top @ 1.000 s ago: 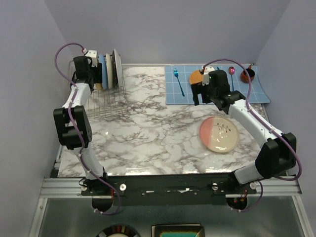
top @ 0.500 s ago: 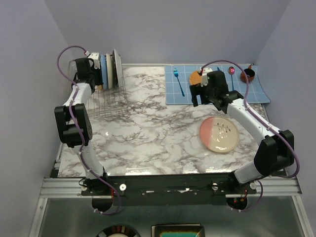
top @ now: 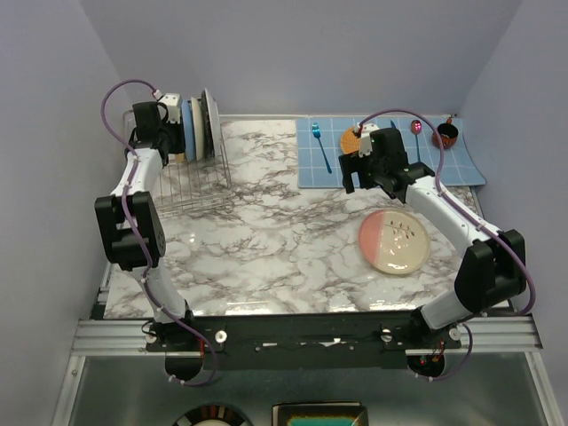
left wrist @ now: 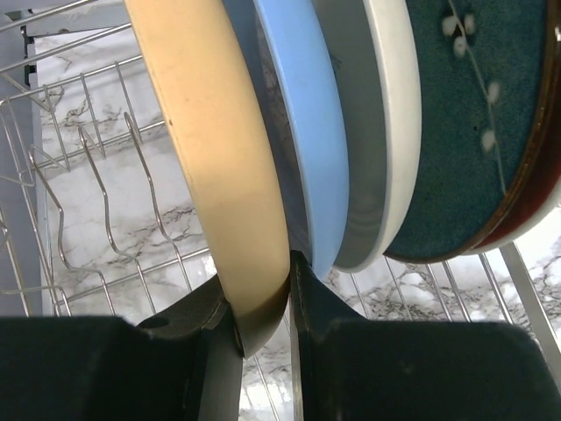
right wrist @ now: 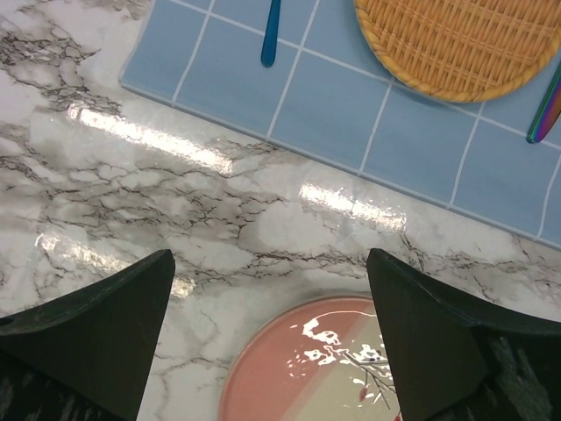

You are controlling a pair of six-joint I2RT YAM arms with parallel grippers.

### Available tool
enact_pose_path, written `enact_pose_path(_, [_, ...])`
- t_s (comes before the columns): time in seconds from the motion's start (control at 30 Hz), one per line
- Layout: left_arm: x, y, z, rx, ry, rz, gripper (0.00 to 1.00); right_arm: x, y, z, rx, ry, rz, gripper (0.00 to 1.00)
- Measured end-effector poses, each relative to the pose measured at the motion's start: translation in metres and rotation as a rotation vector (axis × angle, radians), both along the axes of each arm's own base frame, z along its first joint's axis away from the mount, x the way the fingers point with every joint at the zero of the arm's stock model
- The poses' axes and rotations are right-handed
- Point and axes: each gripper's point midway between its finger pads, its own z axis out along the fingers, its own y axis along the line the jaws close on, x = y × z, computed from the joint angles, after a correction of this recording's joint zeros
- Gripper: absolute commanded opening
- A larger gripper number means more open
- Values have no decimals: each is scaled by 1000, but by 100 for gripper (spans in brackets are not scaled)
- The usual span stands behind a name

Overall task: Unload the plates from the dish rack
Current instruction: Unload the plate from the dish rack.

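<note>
Tan plate (left wrist: 215, 149) is what our left claw (left wrist: 263, 303) has got. Its two black fingers (left wrist: 206, 338) are pinched on the bottom rim, one on each face. Packed close behind it we've got a blue plate (left wrist: 302, 132), then a white plate (left wrist: 386, 132), then a teal plate (left wrist: 473, 123) with white sprigs and a red rim. All four stand on edge in the dish rack (left wrist: 83, 149). The blue one's rim looks to sit right against the far finger, so that side is tight. On the other side of the tan plate there are just the rack's wire uprights, with the marble table (left wrist: 96, 219) showing through.

From the top view the rack sits at the far left corner of the table, and the left arm reaches up along its left side.

Our right claw (right wrist: 272, 338) is spread wide with nothing in it, hanging over the marble. Just under it lies the pink and cream plate (right wrist: 307, 377) with the twig drawing, flat on the table and well apart from the rack. Past the claw is a blue tiled mat (right wrist: 421, 167) carrying an orange woven disc (right wrist: 447, 44). A blue utensil (right wrist: 272, 35) lies to the disc's left and a shiny spoon (right wrist: 545, 110) to its right. The top view also shows a small dark red bowl (top: 445, 135) near the mat's far right corner.
</note>
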Motion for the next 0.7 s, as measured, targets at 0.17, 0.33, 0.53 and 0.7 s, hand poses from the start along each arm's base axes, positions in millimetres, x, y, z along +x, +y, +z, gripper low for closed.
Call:
enact_pose_path(0.17, [-9,-1,14,13,7,-11,0,0,1,-4,-1,11,2,100])
enact_pose_path(0.33, [-22,-6,35,31,0,-33,0,0,1,-7,-4,19,4,100])
enact_pose_path(0.53, [-43,0,89,123,-81,-37,0,-1,2,-8,1,26,11,100])
enact_pose_path(0.7, [-63,12,142,205,-185,-12,0,-3,4,-10,7,34,21,100])
